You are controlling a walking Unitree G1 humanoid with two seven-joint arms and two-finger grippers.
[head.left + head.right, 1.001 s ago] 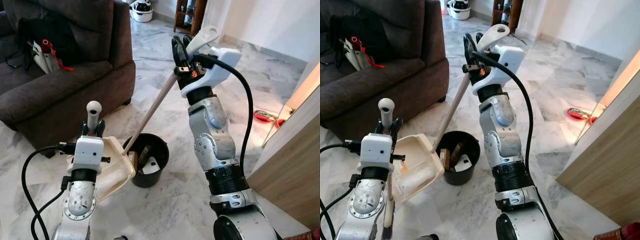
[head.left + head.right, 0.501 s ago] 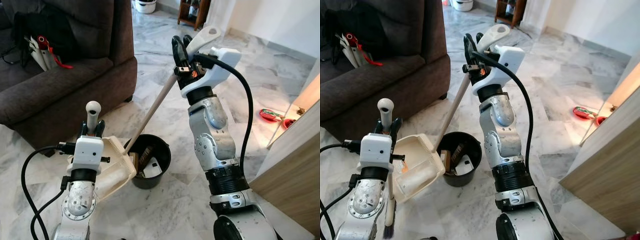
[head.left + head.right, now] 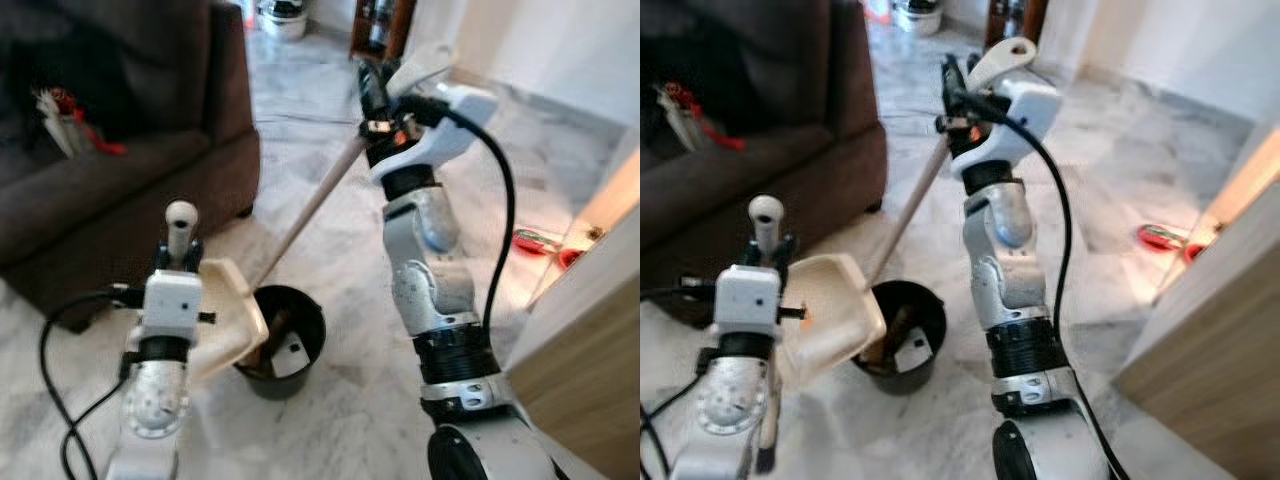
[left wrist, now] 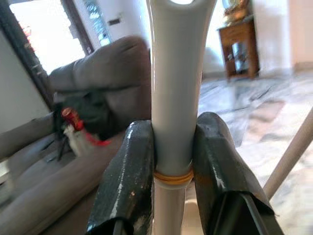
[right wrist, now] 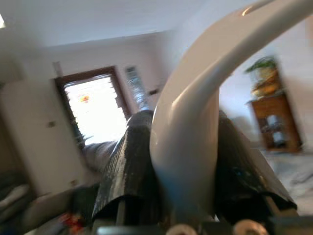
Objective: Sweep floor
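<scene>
Your left gripper (image 4: 173, 161) still pinches broom handle; right gripper still clamps long handle of cream plastic dustpan (image 3: 226, 318), now tipped over round black bin (image 3: 284, 340). View blurred, cam moved.

A dark brown sofa (image 3: 110, 190) stands on a pale marble floor (image 3: 330, 400), with a dark bag and red-and-white items (image 3: 60, 125) resting on its seat. A wooden cabinet (image 3: 590, 330) edges the right side, and a red object (image 3: 530, 241) lies on the floor near it. Farther back stand a wooden side table (image 4: 238, 41) and a white round object (image 3: 280, 18), too blurred to identify.
</scene>
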